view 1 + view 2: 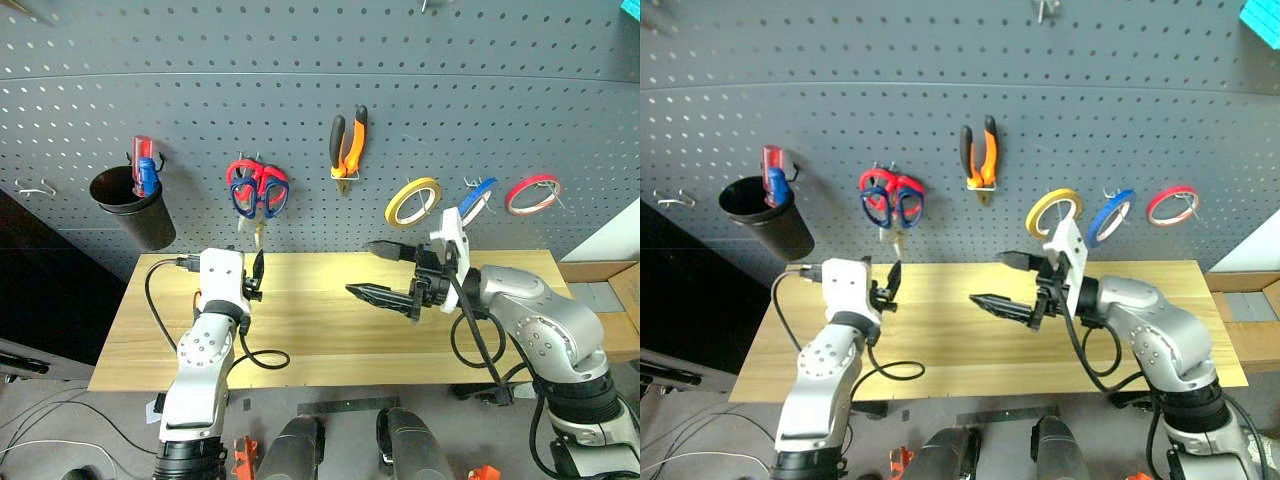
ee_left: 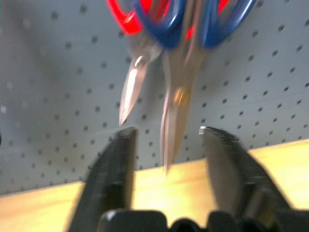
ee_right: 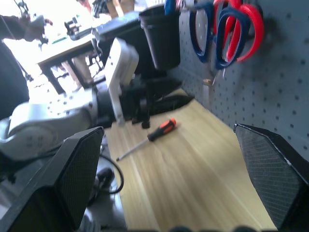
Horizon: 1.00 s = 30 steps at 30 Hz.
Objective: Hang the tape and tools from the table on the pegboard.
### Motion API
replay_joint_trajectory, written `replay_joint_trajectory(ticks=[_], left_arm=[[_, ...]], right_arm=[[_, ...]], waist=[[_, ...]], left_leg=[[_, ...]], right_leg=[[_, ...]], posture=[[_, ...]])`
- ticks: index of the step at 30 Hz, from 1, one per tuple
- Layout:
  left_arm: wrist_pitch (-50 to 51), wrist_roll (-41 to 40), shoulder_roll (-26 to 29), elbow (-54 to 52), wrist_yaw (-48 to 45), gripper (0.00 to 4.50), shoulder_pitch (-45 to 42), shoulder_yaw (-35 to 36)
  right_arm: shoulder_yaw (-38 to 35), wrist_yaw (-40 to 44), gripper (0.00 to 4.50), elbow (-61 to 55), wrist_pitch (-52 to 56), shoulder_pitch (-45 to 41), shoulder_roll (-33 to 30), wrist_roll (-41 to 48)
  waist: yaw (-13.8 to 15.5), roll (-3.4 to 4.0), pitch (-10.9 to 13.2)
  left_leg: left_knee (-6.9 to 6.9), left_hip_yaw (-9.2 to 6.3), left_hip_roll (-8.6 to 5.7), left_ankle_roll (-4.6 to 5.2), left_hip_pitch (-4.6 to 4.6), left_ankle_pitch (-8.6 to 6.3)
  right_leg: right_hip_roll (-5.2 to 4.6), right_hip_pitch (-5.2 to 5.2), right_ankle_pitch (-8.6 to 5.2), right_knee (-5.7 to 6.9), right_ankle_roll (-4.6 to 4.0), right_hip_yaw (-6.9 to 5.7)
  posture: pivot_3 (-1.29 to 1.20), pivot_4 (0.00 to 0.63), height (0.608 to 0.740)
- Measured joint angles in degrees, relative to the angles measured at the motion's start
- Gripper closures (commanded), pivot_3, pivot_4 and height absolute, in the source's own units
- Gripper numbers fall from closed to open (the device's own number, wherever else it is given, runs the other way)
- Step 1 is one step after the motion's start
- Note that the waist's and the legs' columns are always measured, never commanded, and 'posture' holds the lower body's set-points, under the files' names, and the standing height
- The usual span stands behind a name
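The blue-handled scissors [image 2: 179, 92] hang on the pegboard [image 1: 200, 90] over red-handled scissors [image 1: 268, 180]. Their blades point down between the fingers of my left gripper [image 2: 166, 129], which is open and clear of the blades. Further along the board hang the orange-and-black pliers [image 1: 347, 145] and the blue tape [image 1: 477, 200]. An orange-and-black screwdriver [image 3: 157, 131] lies on the table [image 1: 320, 340] by my left gripper [image 1: 257, 270]. My right gripper [image 1: 358, 268] hovers wide open and empty over the table's middle, pointing left.
A black cup [image 1: 130, 205] holding a red tool and a blue one [image 1: 146, 170] hangs at the left of the board. A yellow roll [image 1: 413, 200] and a red roll [image 1: 532, 193] flank the blue tape. A black cable [image 1: 262, 358] trails over the table's front left.
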Motion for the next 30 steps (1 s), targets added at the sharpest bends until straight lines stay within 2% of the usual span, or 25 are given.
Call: replay_joint_trajectory(ticks=[3, 10, 13, 16, 21, 30], left_arm=[[0.63, -1.26, 0.41, -1.5, -0.22, 0.04, 1.08, 1.86], [4.4, -9.22, 6.2, -2.65, -6.15, 0.01, 7.95, 10.21], [12.28, -13.0, 8.97, -0.74, -8.34, 0.01, 9.08, 13.1], [21.09, -14.7, 12.44, 1.54, -9.18, 0.01, 8.24, 13.67], [31.79, -16.91, 17.49, 5.53, -10.59, 0.01, 2.31, 13.08], [30.73, -13.39, 19.37, 17.23, -9.06, 0.01, -2.41, 9.7]], right_arm=[[-0.48, -0.34, 0.0, 0.06, -0.73, -1.01, 0.49, 0.0], [0.13, 0.39, 0.0, 1.08, -1.39, -1.49, 1.03, -0.06], [4.91, 3.24, 0.0, 0.5, -0.53, -1.18, -2.1, -1.26], [13.7, 4.75, 0.0, -0.51, -1.26, -0.95, -5.06, -7.72], [21.75, -2.13, 0.0, 3.27, -7.13, -2.25, 3.96, -18.95], [24.12, -3.37, 0.0, 4.88, -8.82, -2.35, 7.65, -24.58]], waist=[[0.04, -0.01, 0.0], [-0.03, 0.0, 0.0], [0.12, 0.0, 0.0], [0.22, -0.01, -0.01], [-0.02, -0.06, -0.04], [-0.04, -0.07, -0.05]], left_leg=[[0.03, -0.01, 0.0, 0.01, 0.01, 0.0], [-0.05, -0.01, 0.0, 0.01, 0.02, 0.0], [-0.02, -0.04, 0.0, 0.02, 0.03, -0.01], [0.0, -0.07, 0.0, 0.02, 0.04, -0.01], [0.02, -0.06, -0.02, -0.1, 0.07, 0.05], [-0.06, -0.1, -0.04, -0.18, 0.06, 0.09]], right_leg=[[0.0, 0.03, 0.01, -0.01, 0.01, 0.0], [0.01, -0.03, 0.0, -0.02, 0.01, 0.02], [0.01, 0.0, 0.0, -0.01, 0.01, -0.02], [0.01, -0.01, 0.0, 0.0, 0.02, -0.07], [0.02, -0.05, 0.01, 0.09, 0.03, -0.01], [0.02, -0.11, 0.03, 0.04, 0.0, -0.01]], posture=[[-0.03, 0.226, 0.74], [-0.01, 0.223, 0.74], [-0.01, 0.224, 0.74], [-0.02, 0.223, 0.74], [-0.02, 0.223, 0.74], [-0.02, 0.227, 0.74]])
